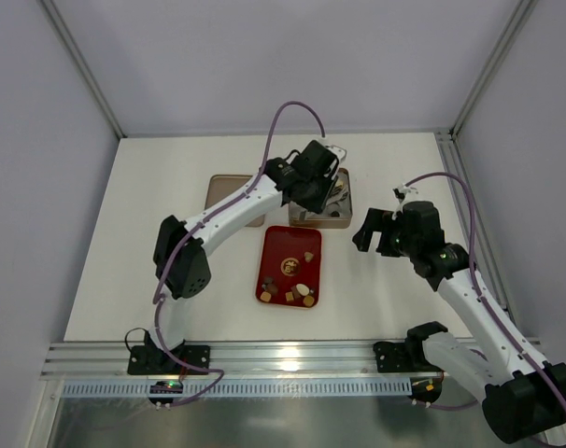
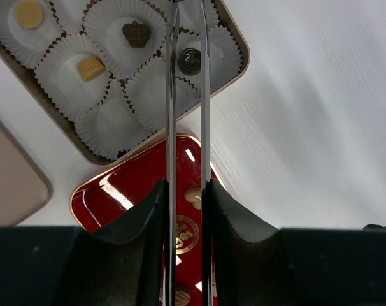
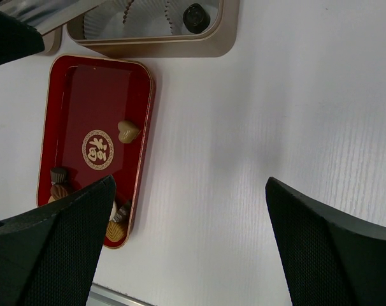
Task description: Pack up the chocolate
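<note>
White surface (image 1: 171,233), packing partly done: four chocolate pieces (image 2: 136,33) are sitting in the gold box (image 3: 148,46), others are waiting on the red tray (image 3: 91,83) beside it; left gripper (image 1: 330,194) jaws are hovering narrow above it, right gripper (image 3: 188,248) jaws wide.

A tray (image 1: 285,245) lies mid-table (image 1: 171,280), in front of the arms. Just behind it and slightly right sits a box (image 1: 345,201) packed with paper cups (image 2: 107,127); a lid (image 1: 229,191) lies left of the box. Several chocolates (image 1: 297,294) bunch at the tray's near end, and one piece (image 1: 308,256) lies alone farther back, toward its right side. Four more pieces (image 2: 91,67) sit in the box, one to a cup, the corner piece (image 3: 196,16) at its near right.
</note>
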